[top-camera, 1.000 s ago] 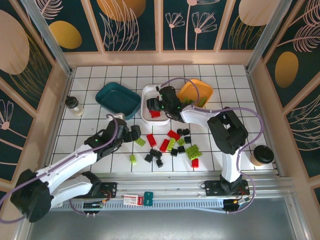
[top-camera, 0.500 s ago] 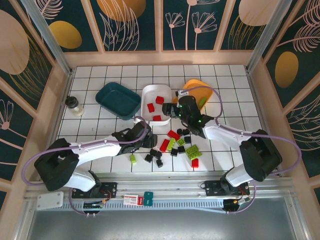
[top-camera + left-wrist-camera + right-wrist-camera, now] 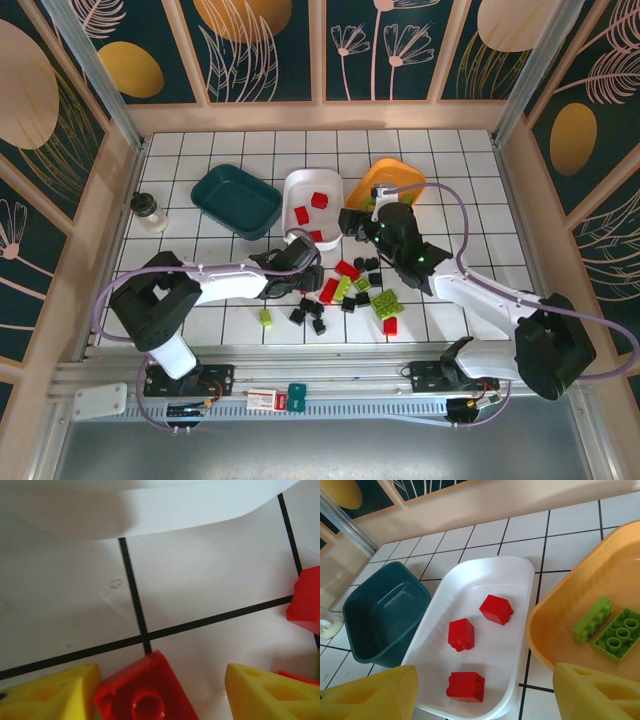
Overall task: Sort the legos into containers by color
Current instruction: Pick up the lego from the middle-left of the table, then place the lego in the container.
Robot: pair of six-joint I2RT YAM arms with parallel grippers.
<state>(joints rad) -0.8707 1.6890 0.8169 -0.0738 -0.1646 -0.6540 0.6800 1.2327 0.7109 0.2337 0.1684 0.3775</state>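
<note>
— We see the teal tub (image 3: 236, 200), white tub (image 3: 300, 187) and orange tub (image 3: 400, 176) side by side. Three red bricks (image 3: 461, 634) lie in the white, lime pieces (image 3: 617, 639) in the orange.
— Our grippers?
— Both spread wide. The left gripper (image 3: 162, 685) straddles a red brick (image 3: 145, 692) on the table (image 3: 460, 160), and the right gripper (image 3: 350, 222) is empty beside the white tub. Loose legos (image 3: 352, 288) lie between our arms.

The top external camera sits high above and behind the arm bases and looks steeply down, far enough off to take in the whole tiled table (image 3: 170, 170) with the teal tub (image 3: 235, 200), the white tub (image 3: 300, 185) and the orange tub (image 3: 400, 172). The right wrist camera hangs lower and nearer, facing obliquely forward toward the back wall across the same teal tub (image 3: 385, 615), white tub (image 3: 490, 575) and orange tub (image 3: 560, 615). The left wrist camera is very close to the tiled table (image 3: 200, 580), facing almost straight down, and shares the white tub's wall (image 3: 175, 510) with the other two.
</note>
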